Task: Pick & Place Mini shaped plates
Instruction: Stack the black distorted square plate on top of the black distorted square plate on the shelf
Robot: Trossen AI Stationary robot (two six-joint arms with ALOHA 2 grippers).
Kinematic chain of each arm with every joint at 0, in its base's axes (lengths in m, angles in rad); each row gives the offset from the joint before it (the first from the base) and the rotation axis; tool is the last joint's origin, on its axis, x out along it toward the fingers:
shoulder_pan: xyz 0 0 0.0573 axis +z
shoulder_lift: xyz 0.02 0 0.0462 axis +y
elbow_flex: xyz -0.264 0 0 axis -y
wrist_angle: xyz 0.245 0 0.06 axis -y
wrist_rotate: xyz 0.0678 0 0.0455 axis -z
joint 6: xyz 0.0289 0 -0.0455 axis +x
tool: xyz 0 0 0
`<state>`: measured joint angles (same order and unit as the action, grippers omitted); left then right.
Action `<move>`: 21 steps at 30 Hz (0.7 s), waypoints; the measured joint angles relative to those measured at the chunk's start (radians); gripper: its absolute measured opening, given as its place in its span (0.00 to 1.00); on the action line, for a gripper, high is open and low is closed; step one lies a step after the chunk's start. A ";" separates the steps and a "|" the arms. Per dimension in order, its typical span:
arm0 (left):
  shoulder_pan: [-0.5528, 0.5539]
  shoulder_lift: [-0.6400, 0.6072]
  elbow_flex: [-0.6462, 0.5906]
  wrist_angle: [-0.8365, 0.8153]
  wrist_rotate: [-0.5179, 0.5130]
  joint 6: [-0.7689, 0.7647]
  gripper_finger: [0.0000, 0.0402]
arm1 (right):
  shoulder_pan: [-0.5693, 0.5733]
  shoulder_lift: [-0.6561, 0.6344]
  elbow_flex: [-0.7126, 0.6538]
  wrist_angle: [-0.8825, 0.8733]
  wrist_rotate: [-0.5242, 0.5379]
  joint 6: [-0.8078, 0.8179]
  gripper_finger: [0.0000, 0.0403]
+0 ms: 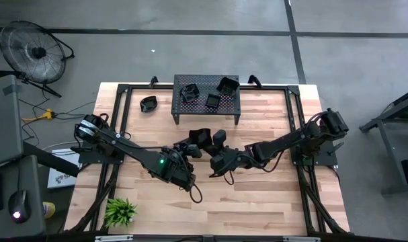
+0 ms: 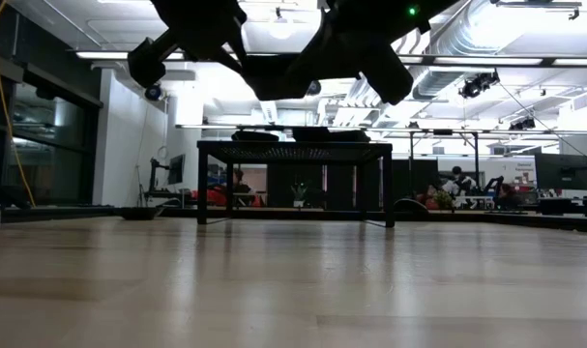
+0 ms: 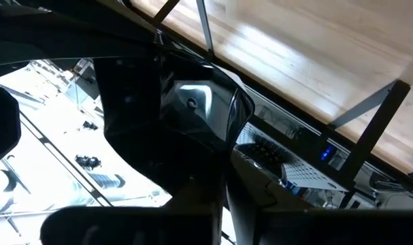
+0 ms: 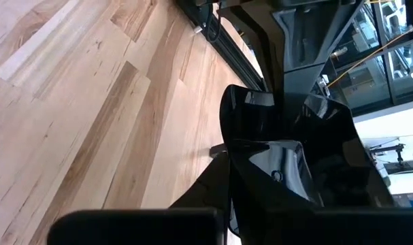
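Note:
One glossy black mini shaped plate (image 1: 201,137) hangs above the middle of the table between my two grippers. My left gripper (image 1: 192,146) comes from the table's left and my right gripper (image 1: 217,144) from the right, and both are shut on the plate. Three more plates (image 1: 212,101) lie on top of the black perforated stand (image 1: 207,114) at the far side. Another plate (image 1: 148,104) rests on the table to the stand's left. My left gripper has the plate (image 3: 199,109) by its near rim (image 3: 192,146), which runs in between my dark fingers; they hide the exact spot. The fingers come slanting down from the table's left. The plate stands tilted, its hollow face showing, clear of the table. My right gripper has the same plate (image 4: 328,136) by its edge (image 4: 260,153), the rim entering between my two fingers. They reach in from the table's right, slanting slightly down. The plate is lifted clear of the wood, with my left gripper's fingers (image 4: 288,75) on its other side.
A small green plant (image 1: 121,212) stands at the near left corner. A black metal frame (image 1: 294,121) runs along the table's edges. Bare wood lies below and in front of the grippers (image 2: 293,280).

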<state>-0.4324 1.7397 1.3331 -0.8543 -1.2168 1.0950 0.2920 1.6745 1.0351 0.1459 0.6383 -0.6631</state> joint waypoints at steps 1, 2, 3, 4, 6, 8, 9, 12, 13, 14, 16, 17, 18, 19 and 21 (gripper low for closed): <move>0.000 0.000 0.000 0.001 0.002 -0.001 0.02 | 0.000 0.000 0.000 -0.001 -0.001 0.001 0.01; 0.000 0.000 0.000 0.001 0.002 -0.002 0.03 | 0.000 0.000 0.000 -0.001 -0.001 0.005 0.01; 0.000 0.000 0.000 0.002 0.002 -0.003 0.03 | 0.000 0.000 0.000 -0.001 -0.002 0.006 0.00; 0.000 0.000 0.000 0.002 0.002 -0.003 0.04 | 0.000 0.000 0.000 -0.003 -0.002 0.007 0.00; 0.000 0.000 0.000 0.000 0.000 -0.003 0.05 | 0.000 0.000 0.000 -0.011 -0.001 0.012 0.00; 0.000 0.000 0.000 0.000 -0.004 -0.003 0.07 | 0.000 0.000 0.000 -0.010 0.000 0.027 0.00; 0.000 0.000 0.000 0.000 -0.006 -0.002 0.08 | 0.000 0.000 0.000 -0.010 0.000 0.036 0.00; 0.000 0.000 0.000 0.000 -0.009 -0.002 0.13 | 0.000 0.000 0.000 -0.018 0.000 0.046 0.00; 0.000 0.000 0.000 -0.001 -0.009 -0.001 0.16 | 0.000 0.000 0.000 -0.020 0.001 0.046 0.00; 0.000 0.000 0.000 -0.004 -0.010 0.000 0.18 | 0.000 0.000 0.000 -0.022 0.003 0.047 0.00; 0.000 0.000 0.000 -0.009 -0.025 0.008 0.24 | 0.000 0.000 0.000 -0.034 0.011 0.060 0.00; 0.000 0.000 0.000 -0.009 -0.033 0.012 0.26 | 0.000 0.000 0.000 -0.038 0.017 0.062 0.00; -0.001 0.000 0.000 -0.010 -0.043 0.021 0.29 | 0.000 0.000 0.000 -0.041 0.024 0.063 0.00; -0.002 0.000 0.000 -0.011 -0.051 0.025 0.31 | 0.000 0.000 0.000 -0.043 0.033 0.064 0.00; -0.003 0.000 0.000 -0.012 -0.081 0.027 0.35 | 0.000 0.000 0.000 -0.047 0.057 0.065 0.00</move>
<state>-0.4350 1.7397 1.3331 -0.8667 -1.2981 1.1217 0.2920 1.6745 1.0348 0.0988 0.6948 -0.5983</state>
